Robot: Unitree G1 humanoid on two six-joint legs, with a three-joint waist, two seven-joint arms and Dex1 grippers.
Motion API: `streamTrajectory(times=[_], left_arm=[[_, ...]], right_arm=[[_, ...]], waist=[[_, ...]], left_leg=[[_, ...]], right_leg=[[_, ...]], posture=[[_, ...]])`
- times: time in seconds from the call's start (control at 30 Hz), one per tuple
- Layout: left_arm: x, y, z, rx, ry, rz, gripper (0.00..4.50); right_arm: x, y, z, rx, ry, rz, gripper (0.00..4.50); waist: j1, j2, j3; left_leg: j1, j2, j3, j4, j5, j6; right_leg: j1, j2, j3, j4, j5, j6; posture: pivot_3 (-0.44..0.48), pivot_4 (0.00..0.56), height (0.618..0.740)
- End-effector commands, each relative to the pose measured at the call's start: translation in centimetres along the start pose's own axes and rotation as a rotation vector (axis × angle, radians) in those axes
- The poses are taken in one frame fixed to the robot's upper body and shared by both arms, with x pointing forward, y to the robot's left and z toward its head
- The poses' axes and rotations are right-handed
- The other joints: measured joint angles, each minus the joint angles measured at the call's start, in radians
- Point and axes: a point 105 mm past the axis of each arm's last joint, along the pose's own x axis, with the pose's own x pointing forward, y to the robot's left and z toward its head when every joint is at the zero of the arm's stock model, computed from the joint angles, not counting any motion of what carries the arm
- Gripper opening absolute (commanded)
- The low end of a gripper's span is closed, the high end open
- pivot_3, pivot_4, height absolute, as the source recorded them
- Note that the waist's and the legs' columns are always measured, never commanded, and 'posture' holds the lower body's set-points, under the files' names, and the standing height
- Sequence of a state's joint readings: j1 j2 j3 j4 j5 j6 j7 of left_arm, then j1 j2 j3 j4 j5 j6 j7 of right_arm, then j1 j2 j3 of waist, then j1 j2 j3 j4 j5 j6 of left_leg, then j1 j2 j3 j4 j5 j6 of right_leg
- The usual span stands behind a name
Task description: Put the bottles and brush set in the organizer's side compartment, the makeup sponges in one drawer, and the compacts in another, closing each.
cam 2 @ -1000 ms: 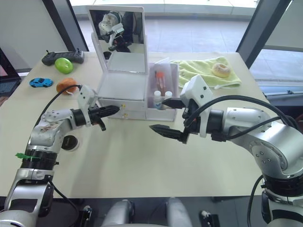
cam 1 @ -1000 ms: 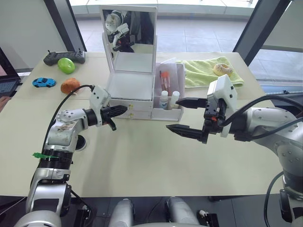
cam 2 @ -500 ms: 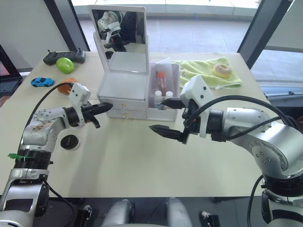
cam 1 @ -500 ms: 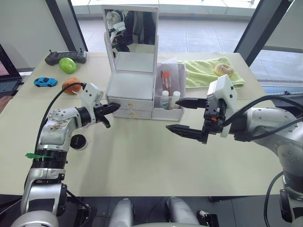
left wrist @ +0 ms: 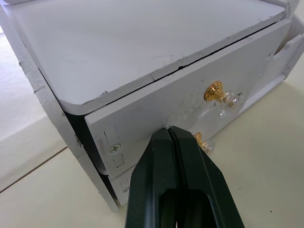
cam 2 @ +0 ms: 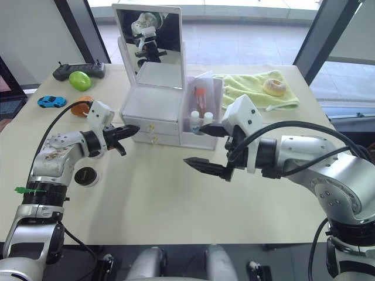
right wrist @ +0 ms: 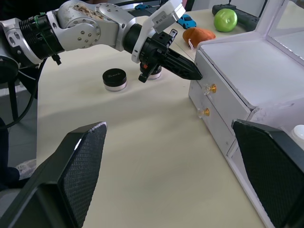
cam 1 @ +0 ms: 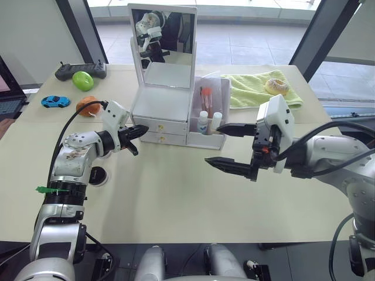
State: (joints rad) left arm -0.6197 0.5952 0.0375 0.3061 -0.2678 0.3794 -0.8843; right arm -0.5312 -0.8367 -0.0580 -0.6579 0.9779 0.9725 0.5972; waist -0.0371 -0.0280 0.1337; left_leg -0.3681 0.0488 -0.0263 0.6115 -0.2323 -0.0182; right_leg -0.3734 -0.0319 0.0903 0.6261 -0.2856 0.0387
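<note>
A: Two drawers, and the upper drawer [left wrist: 190,102] stands a crack proud of the organizer [cam 1: 159,111]. The left claw [left wrist: 169,134], fingers pressed together, has its tip on that drawer's front, beside the gold knob [left wrist: 214,91].

B: So what goes wrong if it shoves from there?

A: My guess is that the contact is off to one side of the front. A push there may cock the drawer in its slot so it jams half shut. Or the whole organizer slides back along the worktop [cam 1: 176,193], since nothing braces it, and the upright mirror [cam 1: 164,41] could rock.

B: And the right claw [cam 1: 230,146]?

A: Spread wide, holding nothing, hovering over the worktop in front of the side compartment [cam 1: 208,111]. It is near enough that a shifting organizer might bump it.

B: Where is everything else?

A: The bottles [cam 1: 209,122] stand in the side compartment with the brush set [cam 1: 204,96] upright behind them. Two compacts sit out on the worktop near the left arm, so I judge the compact drawer isn't finished. Closing this one now may mean reopening it. I can't see the sponges.
</note>
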Motion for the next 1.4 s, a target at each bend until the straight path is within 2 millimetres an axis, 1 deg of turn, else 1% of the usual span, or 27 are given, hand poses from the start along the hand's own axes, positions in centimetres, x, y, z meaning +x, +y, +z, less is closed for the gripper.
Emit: streamTrajectory(times=[0.03, 0.13, 0.2, 0.27, 0.33, 0.37, 0.4, 0.43, 0.47, 0.53, 0.57, 0.63, 0.7, 0.73, 0.77, 0.87, 0.9, 1.03, 1.13, 1.23, 1.37, 1.4], left_arm=[[-1.7, 0.4, 2.1, 0.019, -0.068, 0.012, 0.01], [-3.7, -0.1, 2.5, -0.007, -0.085, -0.016, 0.01], [-5.8, -0.7, 2.6, -0.014, -0.083, -0.066, 0.01], [-8.0, -0.9, 2.4, -0.032, -0.073, -0.085, 0.01], [-10.5, 0.1, 1.9, -0.051, -0.051, -0.04, 0.01], [-11.3, 0.4, 1.7, -0.054, -0.043, -0.023, 0.01], [-13.0, 1.3, 1.1, -0.061, -0.018, 0.027, 0.01], [-14.5, 2.1, 0.4, -0.064, 0.009, 0.07, 0.4], [-16.0, 2.9, -0.2, -0.065, 0.038, 0.116, 0.6], [-18.5, 4.2, -1.3, -0.073, 0.069, 0.194, 1.2], [-19.4, 4.7, -1.7, -0.072, 0.081, 0.224, 1.48], [-21.0, 5.7, -2.6, -0.065, 0.111, 0.281, 2.12], [-22.1, 6.3, -3.3, -0.054, 0.145, 0.322, 2.79], [-22.6, 6.6, -3.4, -0.05, 0.153, 0.339, 3.03], [-23.0, 6.9, -3.5, -0.052, 0.158, 0.357, 3.38], [-23.9, 7.3, -3.9, -0.057, 0.169, 0.387, 4.38], [-24.2, 7.4, -4.0, -0.055, 0.177, 0.391, 4.45], [-25.0, 7.7, -4.5, -0.058, 0.184, 0.414, 4.45], [-25.1, 7.6, -4.8, -0.065, 0.183, 0.421, 4.45], [-24.7, 7.4, -5.0, -0.067, 0.182, 0.409, 4.45], [-23.6, 6.9, -4.9, -0.062, 0.169, 0.387, 4.45], [-23.0, 6.5, -4.8, -0.063, 0.161, 0.369, 4.45]], right_arm=[[-0.8, -0.1, 0.7, -0.029, -0.018, -0.026, 4.5], [-1.6, -0.3, 0.4, -0.018, -0.019, -0.055, 4.5], [-2.7, -0.9, -0.2, 0.002, -0.01, -0.107, 4.5], [-4.3, -1.5, -1.1, 0.029, 0.008, -0.176, 4.5], [-6.4, -2.2, -2.3, 0.063, 0.03, -0.273, 4.5], [-7.2, -2.4, -2.7, 0.074, 0.037, -0.304, 4.5], [-8.8, -2.6, -3.6, 0.117, 0.04, -0.358, 4.5], [-10.4, -2.7, -4.5, 0.152, 0.054, -0.409, 4.5], [-11.9, -2.5, -5.5, 0.177, 0.084, -0.45, 4.5], [-14.6, -1.9, -6.8, 0.218, 0.11, -0.51, 4.5], [-15.9, -1.7, -7.2, 0.233, 0.111, -0.543, 4.5], [-18.3, -1.4, -8.4, 0.262, 0.123, -0.607, 4.5], [-20.7, -1.2, -9.7, 0.293, 0.137, -0.678, 4.5], [-21.7, -1.2, -10.2, 0.299, 0.146, -0.712, 4.5], [-22.5, -1.3, -10.5, 0.298, 0.15, -0.741, 4.5], [-24.2, -1.7, -10.8, 0.28, 0.15, -0.789, 4.5], [-24.5, -1.8, -10.8, 0.274, 0.157, -0.795, 4.5], [-25.3, -2.5, -11.2, 0.248, 0.185, -0.824, 4.5], [-25.5, -2.9, -11.3, 0.244, 0.181, -0.832, 4.5], [-25.5, -3.0, -11.5, 0.249, 0.19, -0.827, 4.5], [-25.2, -3.3, -11.1, 0.246, 0.182, -0.822, 4.5], [-24.7, -3.3, -10.9, 0.243, 0.178, -0.806, 4.5]], waist=[[-0.001, 0.0, 0.0], [-0.006, 0.0, 0.0], [-0.007, 0.0, 0.0], [-0.006, 0.0, 0.0], [-0.003, 0.0, 0.0], [-0.001, 0.0, 0.0], [0.0, 0.0, 0.0], [0.0, 0.0, 0.0], [0.001, 0.0, 0.0], [0.005, 0.0, 0.0], [0.005, -0.001, 0.0], [0.005, 0.0, 0.001], [0.005, -0.002, 0.001], [0.005, -0.003, 0.002], [0.005, -0.003, 0.002], [0.003, -0.004, 0.003], [0.002, -0.005, 0.003], [0.0, -0.004, 0.002], [0.0, -0.004, 0.002], [0.0, -0.004, 0.002], [0.001, -0.004, 0.002], [0.001, -0.005, 0.002]], left_leg=[[0.0, 0.0, 0.0, 0.0, 0.0, 0.0], [0.0, 0.001, 0.0, -0.001, 0.0, 0.0], [0.0, 0.001, 0.0, -0.002, 0.0, 0.0], [0.001, 0.002, 0.0, -0.003, 0.0, 0.0], [0.001, 0.002, 0.0, -0.002, 0.0, 0.0], [0.001, 0.002, 0.0, -0.002, 0.0, 0.0], [0.001, 0.002, 0.0, -0.002, 0.0, 0.0], [0.001, 0.002, 0.001, -0.002, 0.0, 0.0], [0.001, 0.002, 0.001, -0.002, 0.0, 0.0], [0.002, 0.001, 0.002, -0.003, 0.0, 0.0], [0.003, 0.001, 0.002, -0.003, 0.0, 0.0], [0.004, 0.001, 0.003, -0.004, 0.0, 0.0], [0.007, 0.001, 0.004, -0.006, 0.0, -0.001], [0.009, 0.001, 0.005, -0.006, 0.0, -0.001], [0.01, 0.001, 0.005, -0.007, -0.001, -0.001], [0.012, 0.001, 0.007, -0.01, -0.001, -0.001], [0.012, 0.001, 0.008, -0.011, -0.001, -0.001], [0.013, 0.001, 0.011, -0.013, -0.001, -0.001], [0.014, 0.001, 0.013, -0.013, -0.001, -0.001], [0.014, 0.001, 0.015, -0.013, -0.001, -0.001], [0.014, 0.001, 0.017, -0.013, -0.001, -0.001], [0.014, 0.001, 0.018, -0.013, -0.001, -0.001]], right_leg=[[0.0, 0.0, 0.0, 0.0, 0.0, 0.0], [0.0, 0.0, 0.0, 0.0, 0.0, 0.0], [0.0, 0.001, 0.001, 0.0, 0.0, 0.0], [0.0, 0.001, 0.001, 0.0, 0.0, 0.0], [0.0, 0.001, 0.001, 0.0, 0.0, -0.001], [0.0, 0.001, 0.001, 0.0, -0.001, 0.0], [0.0, 0.001, 0.0, -0.001, -0.001, 0.001], [0.0, 0.001, 0.001, -0.001, -0.002, 0.002], [0.0, 0.0, 0.0, -0.001, -0.002, 0.002], [0.0, -0.001, 0.0, -0.002, -0.003, 0.001], [0.001, -0.001, 0.0, -0.002, -0.004, 0.001], [0.001, -0.002, 0.001, -0.002, -0.007, -0.005], [0.001, -0.005, 0.0, -0.002, -0.008, -0.006], [0.0, -0.005, 0.0, -0.002, -0.008, -0.007], [0.0, -0.006, 0.0, -0.002, -0.009, -0.008], [0.0, -0.01, 0.001, -0.002, -0.009, -0.008], [0.0, -0.011, 0.002, -0.002, -0.009, -0.008], [0.002, -0.01, 0.002, -0.002, -0.009, -0.008], [0.002, -0.01, 0.004, -0.002, -0.009, -0.008], [0.002, -0.01, 0.004, -0.001, -0.009, -0.008], [0.002, -0.011, 0.005, -0.001, -0.009, -0.007], [0.002, -0.011, 0.005, -0.002, -0.009, -0.007]], posture=[[0.0, 0.15, 0.74], [0.0, 0.15, 0.74], [0.0, 0.15, 0.74], [0.0, 0.15, 0.74], [0.0, 0.15, 0.74], [0.0, 0.15, 0.74], [0.0, 0.15, 0.74], [0.0, 0.15, 0.74], [0.0, 0.15, 0.74], [0.0, 0.15, 0.74], [0.0, 0.15, 0.74], [0.0, 0.15, 0.74], [0.0, 0.15, 0.74], [0.0, 0.15, 0.74], [0.0, 0.15, 0.74], [0.0, 0.15, 0.74], [0.0, 0.15, 0.74], [0.0, 0.15, 0.74], [0.0, 0.15, 0.74], [0.0, 0.15, 0.74], [0.0, 0.15, 0.74], [0.0, 0.15, 0.74]])
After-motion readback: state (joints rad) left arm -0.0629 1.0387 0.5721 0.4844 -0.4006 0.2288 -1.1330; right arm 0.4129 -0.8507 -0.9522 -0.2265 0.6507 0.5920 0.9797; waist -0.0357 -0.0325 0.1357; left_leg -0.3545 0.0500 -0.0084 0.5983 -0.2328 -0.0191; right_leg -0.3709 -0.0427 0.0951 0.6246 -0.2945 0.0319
